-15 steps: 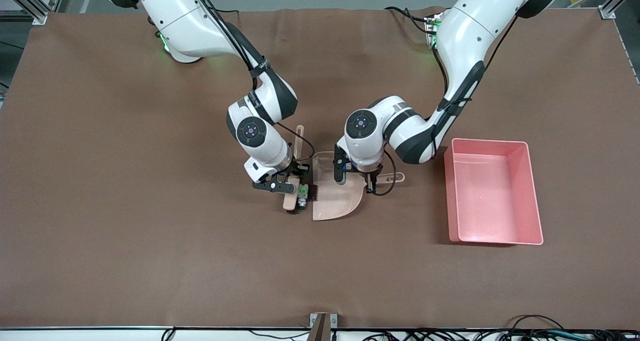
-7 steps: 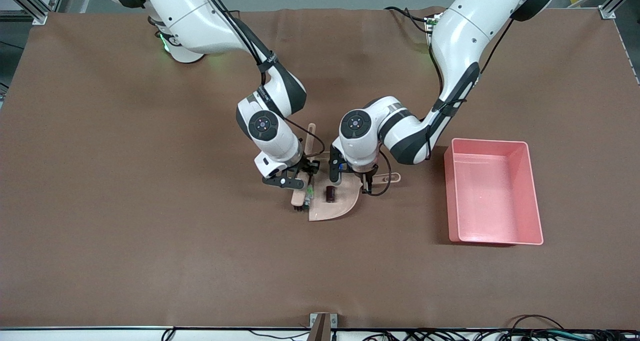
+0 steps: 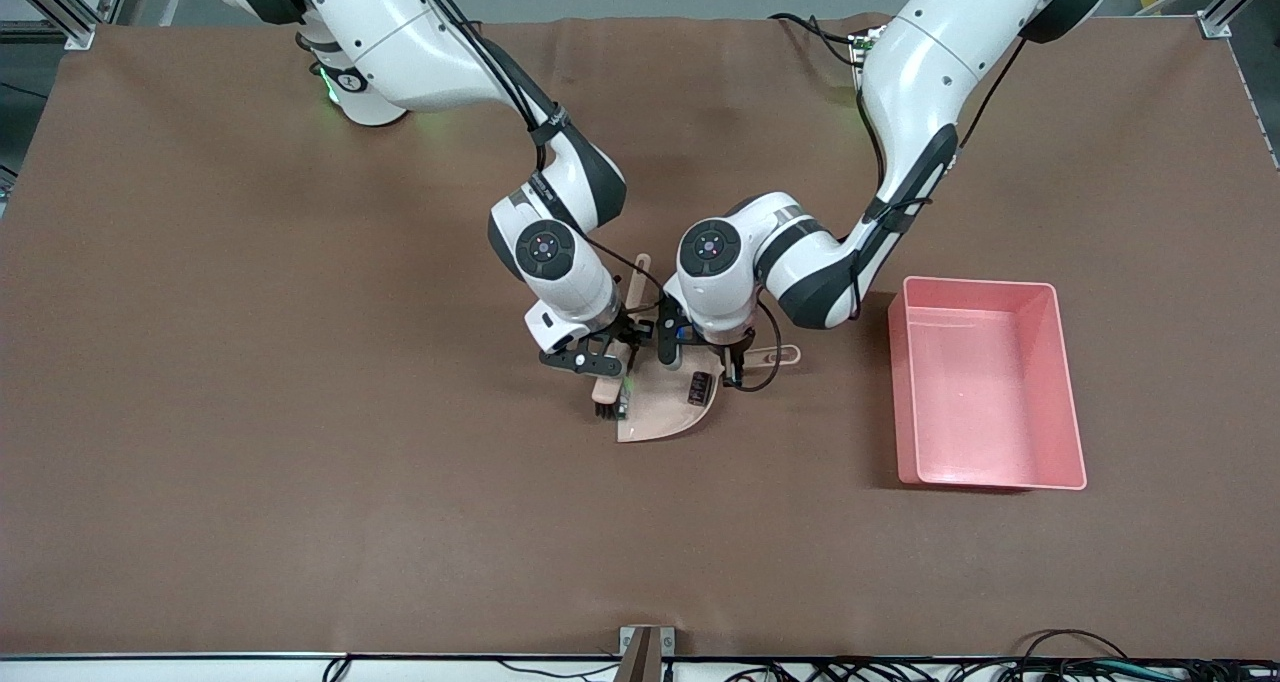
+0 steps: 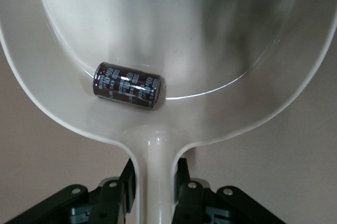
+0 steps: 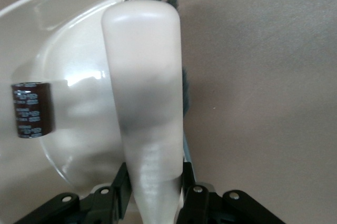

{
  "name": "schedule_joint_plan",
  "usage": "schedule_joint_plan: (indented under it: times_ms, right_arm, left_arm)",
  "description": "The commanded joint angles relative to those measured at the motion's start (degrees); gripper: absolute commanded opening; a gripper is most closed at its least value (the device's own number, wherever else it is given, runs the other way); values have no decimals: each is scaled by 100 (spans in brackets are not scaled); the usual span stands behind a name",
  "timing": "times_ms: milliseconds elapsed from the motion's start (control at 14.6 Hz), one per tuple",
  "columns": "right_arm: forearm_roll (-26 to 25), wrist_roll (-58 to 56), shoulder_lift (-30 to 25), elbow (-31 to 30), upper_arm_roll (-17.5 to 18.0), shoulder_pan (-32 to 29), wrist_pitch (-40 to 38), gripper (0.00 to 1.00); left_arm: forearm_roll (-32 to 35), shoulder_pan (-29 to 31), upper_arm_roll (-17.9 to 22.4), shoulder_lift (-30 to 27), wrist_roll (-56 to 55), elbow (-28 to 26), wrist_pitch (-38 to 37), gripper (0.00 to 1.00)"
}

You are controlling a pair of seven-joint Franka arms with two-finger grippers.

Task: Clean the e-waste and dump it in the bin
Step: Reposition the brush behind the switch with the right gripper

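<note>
A beige dustpan [image 3: 665,414] lies mid-table, and my left gripper [image 3: 724,358] is shut on its handle [image 4: 156,155]. One piece of the e-waste, a dark maroon cylinder [image 3: 697,389], lies inside the pan [image 4: 158,23] close to the handle. My right gripper [image 3: 612,358] is shut on a beige hand brush [image 5: 145,76], whose dark bristles [image 3: 605,411] rest at the pan's open edge. The white-and-green piece [image 3: 627,394] sits at that edge, between brush and pan. The pink bin [image 3: 905,402] stands toward the left arm's end of the table, apart from the pan.
Brown cloth covers the whole table [image 3: 300,462]. The brush's handle end [image 3: 643,262] sticks up between the two wrists, which are close together over the pan. A small bracket [image 3: 645,647] sits at the table's edge nearest the front camera.
My right gripper swept the brush toward the dustpan. The maroon cylinder went into the pan and rolled toward its handle. The white-and-green piece stayed at the pan's open edge.
</note>
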Motion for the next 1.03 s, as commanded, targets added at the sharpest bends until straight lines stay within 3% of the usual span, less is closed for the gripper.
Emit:
schedule_joint_plan:
  times_ms: [0,957]
  right_arm:
    - [8,60,54,169,-40,12,-93,0]
    - [-124,-977,-52,265,-58,-656,-1069,0]
  left_arm:
    - [77,-126,2,237,-104,252,36,18]
    - [86,-117,2,202,-95,244,-8,17]
